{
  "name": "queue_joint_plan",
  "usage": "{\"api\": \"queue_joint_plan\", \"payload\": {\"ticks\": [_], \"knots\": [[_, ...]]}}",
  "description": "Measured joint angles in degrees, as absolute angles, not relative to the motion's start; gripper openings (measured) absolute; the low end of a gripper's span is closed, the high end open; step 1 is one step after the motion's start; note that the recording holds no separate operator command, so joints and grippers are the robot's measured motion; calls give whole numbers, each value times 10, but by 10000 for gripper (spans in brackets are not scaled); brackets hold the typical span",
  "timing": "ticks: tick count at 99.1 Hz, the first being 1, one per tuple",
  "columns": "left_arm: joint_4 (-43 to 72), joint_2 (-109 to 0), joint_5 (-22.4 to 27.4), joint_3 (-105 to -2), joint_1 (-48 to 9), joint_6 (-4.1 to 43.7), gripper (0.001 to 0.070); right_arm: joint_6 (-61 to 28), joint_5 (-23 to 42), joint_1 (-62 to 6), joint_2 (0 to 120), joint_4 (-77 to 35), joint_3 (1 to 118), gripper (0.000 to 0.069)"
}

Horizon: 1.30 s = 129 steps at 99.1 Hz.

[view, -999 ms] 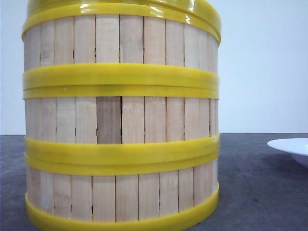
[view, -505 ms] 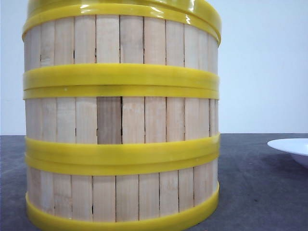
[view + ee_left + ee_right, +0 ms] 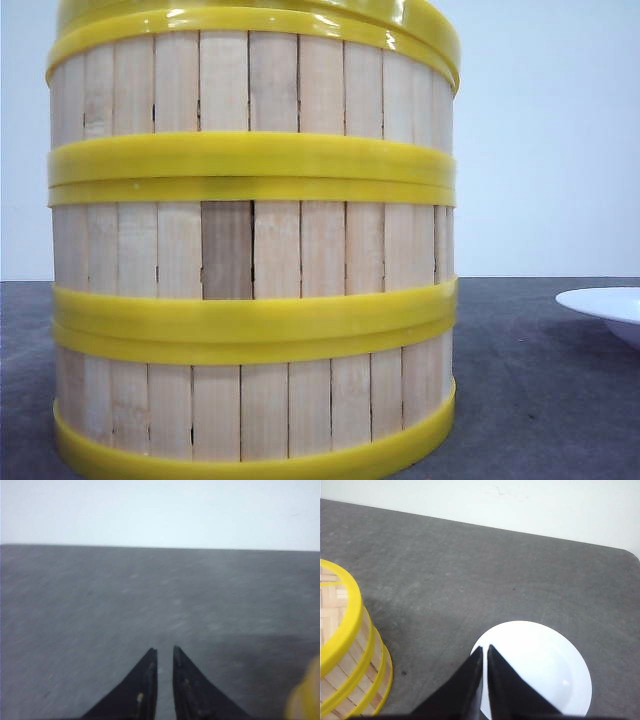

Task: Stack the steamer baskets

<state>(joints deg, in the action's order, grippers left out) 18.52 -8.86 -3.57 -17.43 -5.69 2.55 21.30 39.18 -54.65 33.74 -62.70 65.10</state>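
Three steamer baskets stand stacked in one column close in the front view: the top one [image 3: 250, 85], the middle one [image 3: 250, 250] and the bottom one [image 3: 250, 405], with pale slats and yellow bands lined up. The stack [image 3: 350, 645] also shows at the edge of the right wrist view. My right gripper [image 3: 485, 649] is shut and empty, hanging over the near rim of the white plate [image 3: 545, 665], apart from the stack. My left gripper [image 3: 165, 650] holds nothing, its fingers a narrow slit apart over bare table. A blurred yellow edge [image 3: 306, 695] shows beside it.
The white plate [image 3: 610, 305] lies on the grey table [image 3: 540, 400] to the right of the stack. A pale wall stands behind the table's far edge. The table's rounded far corner [image 3: 632, 555] appears in the right wrist view.
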Motion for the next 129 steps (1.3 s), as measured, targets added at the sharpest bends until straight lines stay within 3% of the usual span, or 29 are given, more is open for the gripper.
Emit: {"api": "queue_joint_plan", "payload": {"ticks": [39,129], "knots": [[160,-11,-61,-38,-44,26,30,213,392,-547,337,-627,651,10],[142,-2,-61,-33,-44,26,30,213,392,-547,337,-627,651,10]]}}
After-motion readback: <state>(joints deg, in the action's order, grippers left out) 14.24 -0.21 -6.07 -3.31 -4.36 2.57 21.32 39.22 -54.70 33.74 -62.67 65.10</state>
